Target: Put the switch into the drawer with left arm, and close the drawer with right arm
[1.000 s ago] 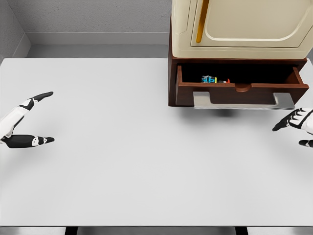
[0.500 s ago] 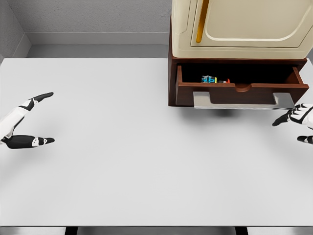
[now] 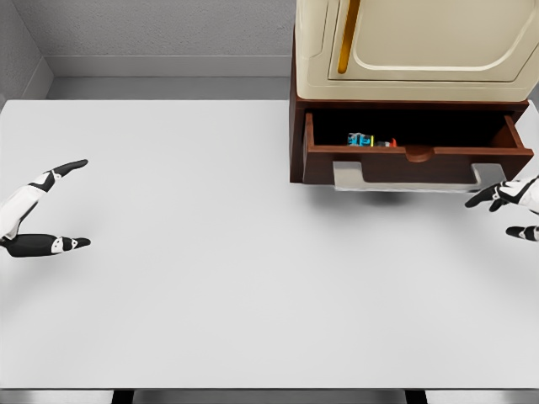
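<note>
The small multicoloured switch [image 3: 369, 140] lies inside the open dark-wood drawer [image 3: 417, 162], near its middle. A grey handle [image 3: 404, 176] runs along the drawer front. My right hand [image 3: 511, 210] hovers at the right edge, fingers spread, just below the handle's right end and holding nothing. My left hand [image 3: 55, 206] rests open at the far left of the white table [image 3: 219, 252], far from the drawer.
A cream cabinet [image 3: 413, 46] with a gold trim stands on top of the drawer unit at the back right. A grey wall runs behind the table.
My right hand has moved up and slightly left towards the right end of the drawer handle. The left hand has drifted a little left. The drawer stays open.
</note>
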Robot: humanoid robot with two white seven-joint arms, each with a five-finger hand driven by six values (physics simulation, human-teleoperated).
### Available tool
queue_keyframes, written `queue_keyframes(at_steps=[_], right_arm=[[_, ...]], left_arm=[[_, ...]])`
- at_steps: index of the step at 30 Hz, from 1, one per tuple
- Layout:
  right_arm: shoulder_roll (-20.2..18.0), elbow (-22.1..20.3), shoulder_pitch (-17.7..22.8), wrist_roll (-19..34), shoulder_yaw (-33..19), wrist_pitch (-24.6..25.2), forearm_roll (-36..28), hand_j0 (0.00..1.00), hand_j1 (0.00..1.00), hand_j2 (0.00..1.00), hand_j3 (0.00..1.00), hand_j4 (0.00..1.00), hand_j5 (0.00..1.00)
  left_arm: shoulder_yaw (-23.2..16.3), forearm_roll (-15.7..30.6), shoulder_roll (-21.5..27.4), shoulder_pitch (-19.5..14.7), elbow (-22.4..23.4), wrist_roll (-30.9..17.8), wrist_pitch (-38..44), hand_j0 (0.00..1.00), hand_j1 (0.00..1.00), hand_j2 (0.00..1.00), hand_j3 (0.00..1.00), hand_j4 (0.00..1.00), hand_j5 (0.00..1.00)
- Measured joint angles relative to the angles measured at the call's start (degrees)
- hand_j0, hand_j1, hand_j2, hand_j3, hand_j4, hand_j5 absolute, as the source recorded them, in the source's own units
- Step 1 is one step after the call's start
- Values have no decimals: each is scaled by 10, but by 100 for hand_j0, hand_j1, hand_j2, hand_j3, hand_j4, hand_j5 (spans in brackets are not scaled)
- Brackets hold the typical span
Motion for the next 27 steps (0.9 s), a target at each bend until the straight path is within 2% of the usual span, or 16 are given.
queue_keyframes(at_steps=[2, 4, 8, 10, 17, 27], right_arm=[[0, 1, -1, -1, 1, 0, 0, 73, 73, 73, 73, 73, 73], [-3, 6, -2, -2, 3, 0, 3, 65, 65, 65, 65, 65, 65], [-8, 17, 3, 1, 3, 0, 9, 63, 63, 63, 63, 63, 63], [-9, 17, 5, 2, 3, 0, 16, 60, 60, 60, 60, 60, 60], [-11, 1, 8, 4, 5, 0, 54, 57, 57, 57, 57, 57, 57], [-13, -21, 1, 23, 6, 0, 77, 59, 59, 59, 59, 59, 59]], left_arm=[[0, 0, 0, 0, 0, 0, 0, 100, 100, 100, 100, 100, 100], [0, 0, 0, 0, 0, 0, 0, 100, 100, 100, 100, 100, 100], [1, 0, 0, 0, 0, 0, 0, 100, 100, 100, 100, 100, 100], [1, 0, 0, 0, 0, 0, 0, 100, 100, 100, 100, 100, 100], [1, 0, 0, 3, 0, 0, 0, 100, 100, 100, 100, 100, 100], [4, 1, 0, 4, -1, 0, 0, 100, 100, 100, 100, 100, 100]])
